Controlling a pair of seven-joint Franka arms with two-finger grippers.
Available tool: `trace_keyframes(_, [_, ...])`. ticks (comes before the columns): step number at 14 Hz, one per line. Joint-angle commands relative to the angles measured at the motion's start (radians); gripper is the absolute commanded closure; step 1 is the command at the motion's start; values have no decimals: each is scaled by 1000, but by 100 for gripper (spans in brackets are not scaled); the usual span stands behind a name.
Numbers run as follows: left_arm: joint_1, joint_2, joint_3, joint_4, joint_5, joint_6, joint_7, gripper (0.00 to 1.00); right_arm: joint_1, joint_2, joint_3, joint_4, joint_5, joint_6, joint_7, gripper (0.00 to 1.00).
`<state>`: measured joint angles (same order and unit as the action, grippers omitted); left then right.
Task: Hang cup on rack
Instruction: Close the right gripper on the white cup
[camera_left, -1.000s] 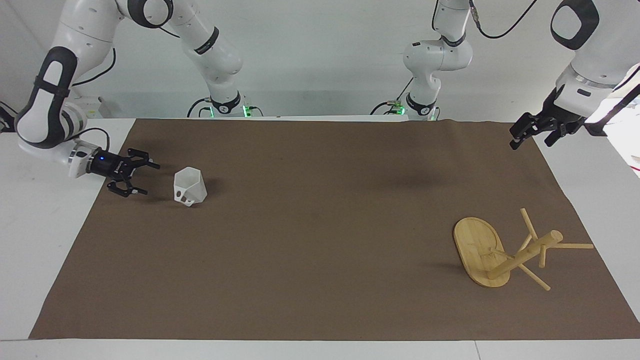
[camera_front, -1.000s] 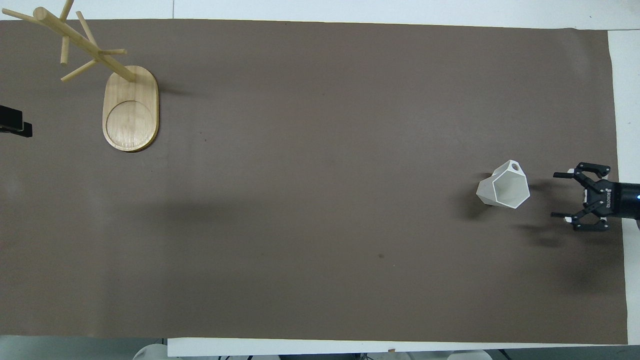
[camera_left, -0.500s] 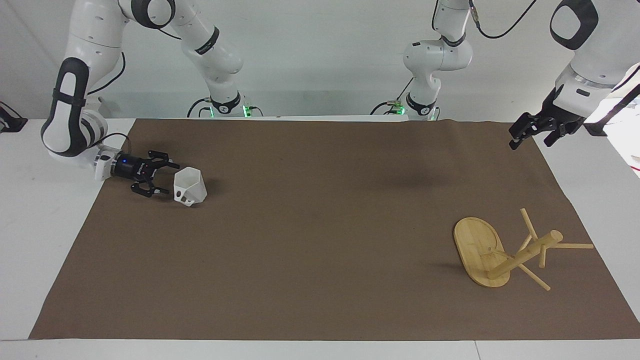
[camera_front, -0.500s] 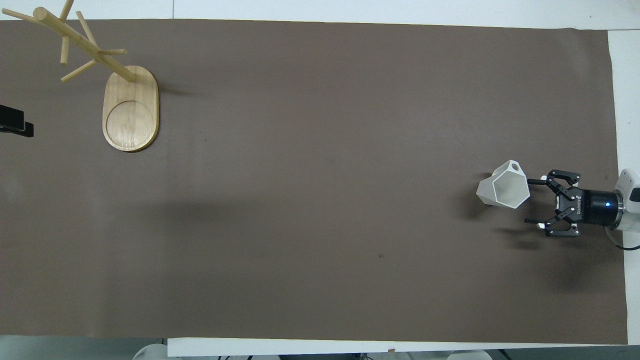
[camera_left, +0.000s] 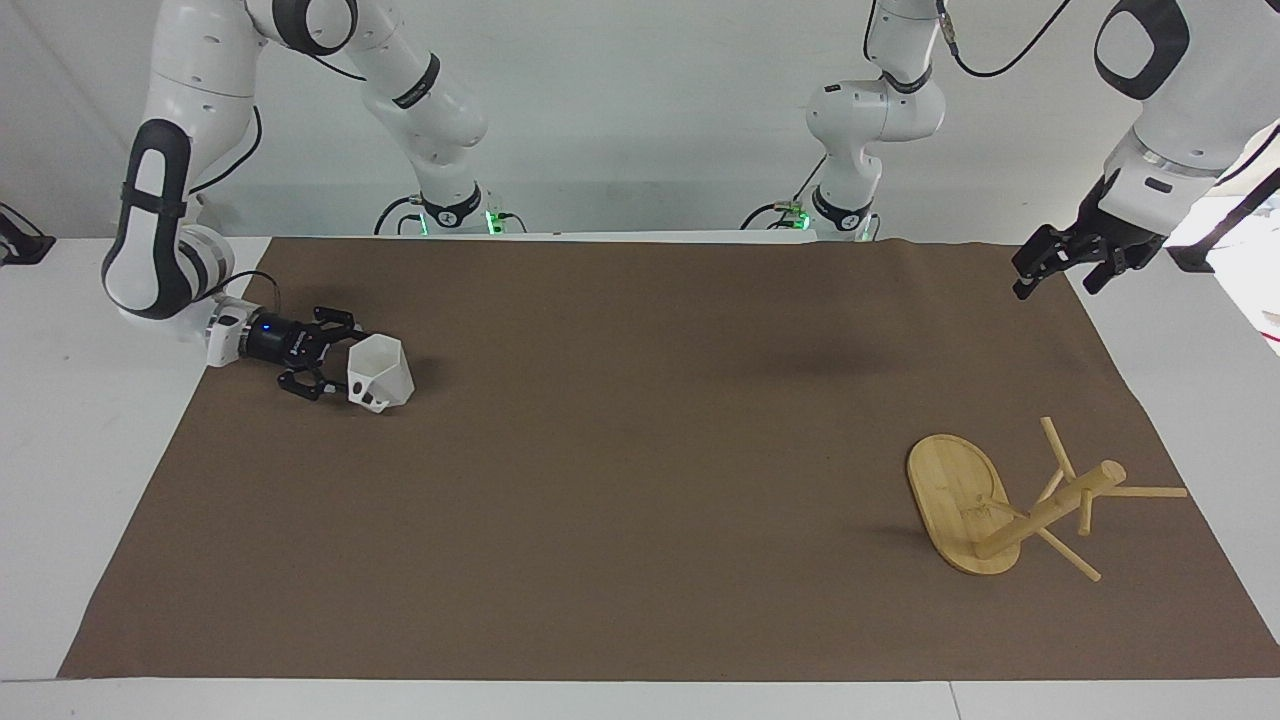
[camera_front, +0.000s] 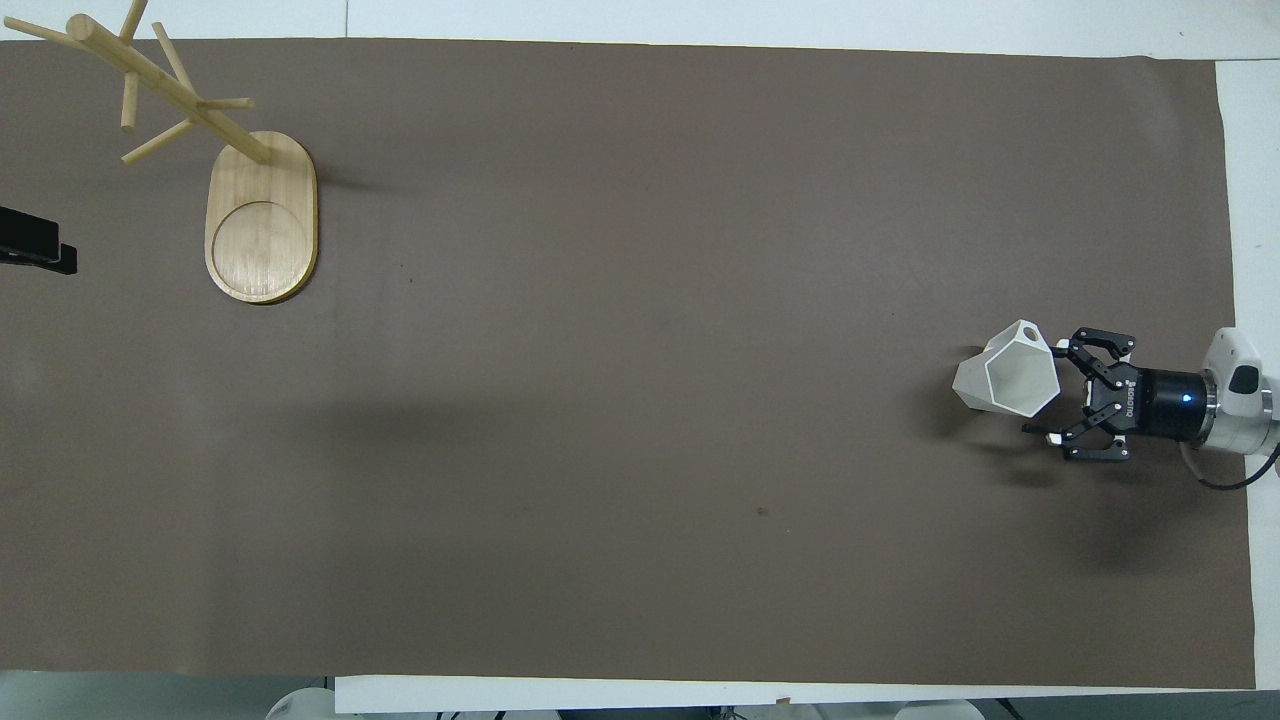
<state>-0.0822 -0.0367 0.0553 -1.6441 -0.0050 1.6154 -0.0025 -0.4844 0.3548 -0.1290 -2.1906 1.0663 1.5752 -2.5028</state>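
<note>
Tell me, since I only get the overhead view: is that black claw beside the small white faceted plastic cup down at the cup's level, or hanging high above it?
Observer: It is down low. The facing view shows the right gripper lying sideways close over the brown mat, level with the small white faceted plastic cup, jaws open toward it.
Visitor: And the black bit at the edge of my picture, near the wooden tree?
Observer: That is the left gripper. It is open, waits raised in the air over the mat at the left arm's end, and is well apart from the light bamboo mug rack.
</note>
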Motion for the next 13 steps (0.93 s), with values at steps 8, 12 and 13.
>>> trace_keyframes(8, [-17, -22, 6, -19, 23, -3, -11, 0, 23, -31, 2, -54, 44, 23, -19, 0])
trace_keyframes(12, [-17, -22, 6, -19, 23, -5, -13, 0, 49, -34, 2, -80, 81, 34, -59, 0])
trace_keyframes(13, [-17, -22, 6, -19, 23, -6, -13, 0, 53, -37, 2, -81, 90, 42, -68, 0])
